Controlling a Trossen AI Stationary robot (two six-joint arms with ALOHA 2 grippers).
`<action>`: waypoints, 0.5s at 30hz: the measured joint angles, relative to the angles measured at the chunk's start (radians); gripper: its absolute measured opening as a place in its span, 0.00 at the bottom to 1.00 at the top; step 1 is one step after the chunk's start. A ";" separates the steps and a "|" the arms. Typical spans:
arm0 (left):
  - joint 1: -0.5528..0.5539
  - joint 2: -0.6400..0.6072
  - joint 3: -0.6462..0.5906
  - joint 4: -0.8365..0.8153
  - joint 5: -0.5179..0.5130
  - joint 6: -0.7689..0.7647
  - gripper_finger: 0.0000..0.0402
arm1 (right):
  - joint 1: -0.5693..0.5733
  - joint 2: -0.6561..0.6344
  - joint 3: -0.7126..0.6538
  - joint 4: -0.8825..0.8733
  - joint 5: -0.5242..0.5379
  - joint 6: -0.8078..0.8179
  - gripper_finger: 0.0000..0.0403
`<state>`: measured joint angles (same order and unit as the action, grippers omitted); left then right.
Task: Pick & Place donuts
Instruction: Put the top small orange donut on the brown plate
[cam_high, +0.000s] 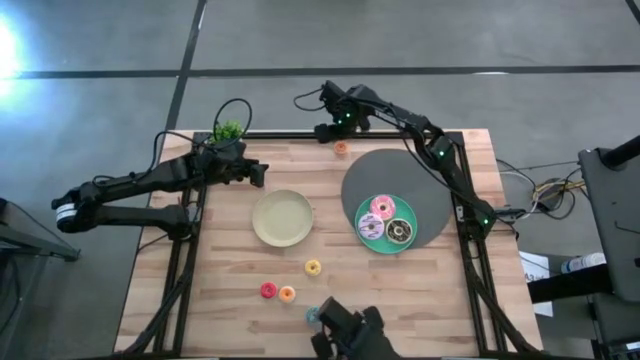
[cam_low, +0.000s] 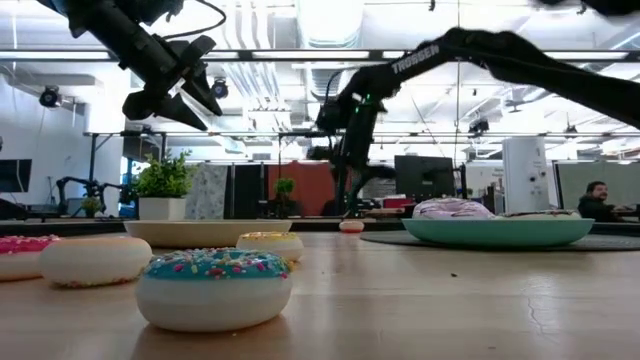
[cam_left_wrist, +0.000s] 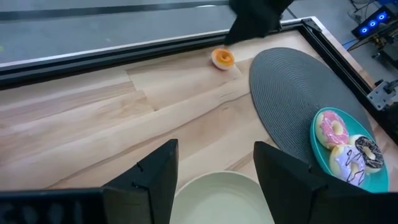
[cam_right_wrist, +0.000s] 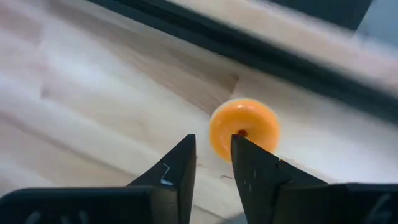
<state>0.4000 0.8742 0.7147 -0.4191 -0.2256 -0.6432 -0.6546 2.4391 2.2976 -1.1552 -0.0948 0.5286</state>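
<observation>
Nearest the low camera, a blue mini donut (cam_low: 213, 288) sits on the wooden table (cam_high: 230, 300), with red (cam_high: 268, 290), orange-frosted (cam_high: 287, 294) and yellow (cam_high: 312, 267) minis just beyond. Mid-table: an empty cream plate (cam_high: 282, 217), and a teal plate (cam_high: 366, 240) on a grey round mat (cam_high: 380, 170) holding pink (cam_high: 382, 207), white-lilac (cam_high: 370, 227) and chocolate (cam_high: 399, 232) donuts. Left gripper (cam_left_wrist: 214, 165) hangs above the cream plate's far edge, fingers about half open, nothing between them. At the far edge, right gripper (cam_right_wrist: 212, 163) is just beside an orange mini donut (cam_right_wrist: 244, 129), fingers narrowly parted; contact seemingly none, though the view is blurred.
</observation>
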 joint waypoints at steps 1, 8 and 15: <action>0.000 0.000 0.000 0.000 0.000 0.005 0.46 | 0.005 -0.013 0.005 -0.009 0.029 -0.057 0.25; 0.000 0.000 0.000 0.000 0.000 0.019 0.46 | 0.046 -0.012 -0.032 -0.075 0.150 -0.527 0.35; 0.000 0.000 0.000 -0.001 0.000 0.017 0.46 | 0.073 -0.009 -0.067 -0.045 0.154 -0.905 0.42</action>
<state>0.4000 0.8738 0.7147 -0.4196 -0.2255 -0.6265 -0.5816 2.4298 2.2307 -1.2000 0.0588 -0.3761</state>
